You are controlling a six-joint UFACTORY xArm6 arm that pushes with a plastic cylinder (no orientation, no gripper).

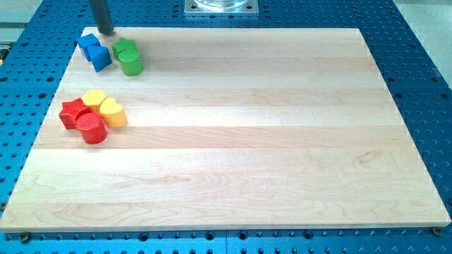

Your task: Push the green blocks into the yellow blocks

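Observation:
Two green blocks sit near the board's top left: a green round block (131,63) and, touching it behind, a second green block (124,48) of unclear shape. Two yellow blocks lie lower on the left: a yellow heart-shaped block (111,111) and a yellow block (94,99) touching it on its upper left. My tip (106,32) is at the board's top left edge, just above the blue blocks and to the upper left of the green blocks, apart from them.
Two blue blocks (94,51) lie touching each other just left of the green pair. A red star-like block (73,113) and a red round block (92,129) press against the yellow blocks. The wooden board (247,141) lies on a blue perforated table.

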